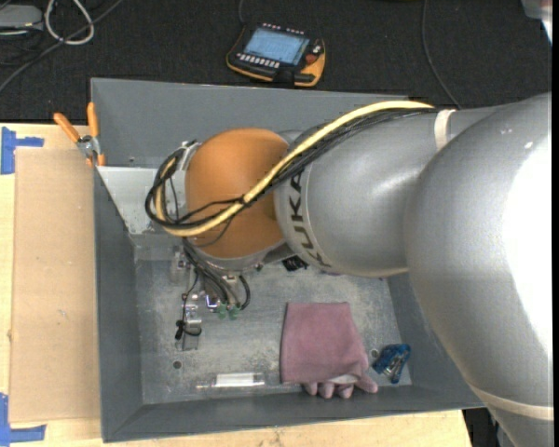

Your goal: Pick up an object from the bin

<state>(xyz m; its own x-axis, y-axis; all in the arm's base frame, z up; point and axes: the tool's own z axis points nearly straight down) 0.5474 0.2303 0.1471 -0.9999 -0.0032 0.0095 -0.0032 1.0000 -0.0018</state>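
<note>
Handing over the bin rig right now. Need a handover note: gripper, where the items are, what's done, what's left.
Gripper: low in the left part of the bin, over bare floor. I see no thing in it, and can't tell whether it is open or shut.
Things: a pale slim tube lies along the front wall, nearest the gripper. A pink glove is at front centre, and a small blue thing is beside it in the front right corner.
Done: the arm is down in the bin.
Left: grasp one thing and lift it out; nothing is picked yet.
</note>
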